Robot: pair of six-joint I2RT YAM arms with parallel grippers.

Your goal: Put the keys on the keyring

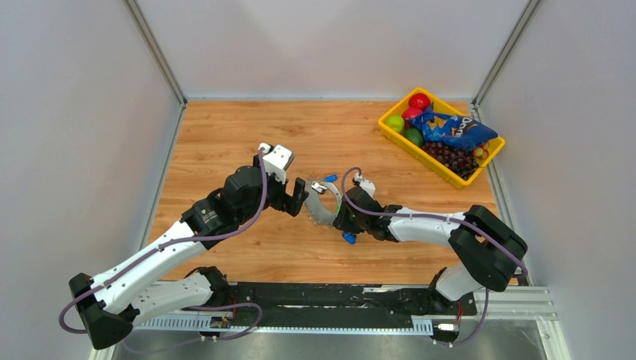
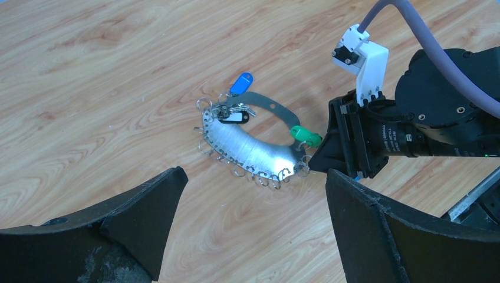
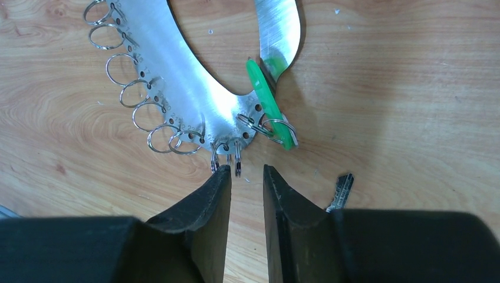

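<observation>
showing one green key [image 2: 305, 135], two blue keys [image 1: 330, 178], one keyring [image 2: 250, 150]

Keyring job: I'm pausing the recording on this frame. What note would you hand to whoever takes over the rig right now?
Left gripper: open wide, empty, well above the keyring.
Right gripper: fingers a narrow gap apart, nothing between them, tips at the keyring's end rings.
Keyring: a crescent plate edged with small rings, flat on the table.
Done: green-tagged key hangs at one end. Blue-tagged key and black-tagged key sit at the other, apparently hooked on.
Left: a blue piece beside the right wrist looks like a loose key; most rings are empty.
</observation>
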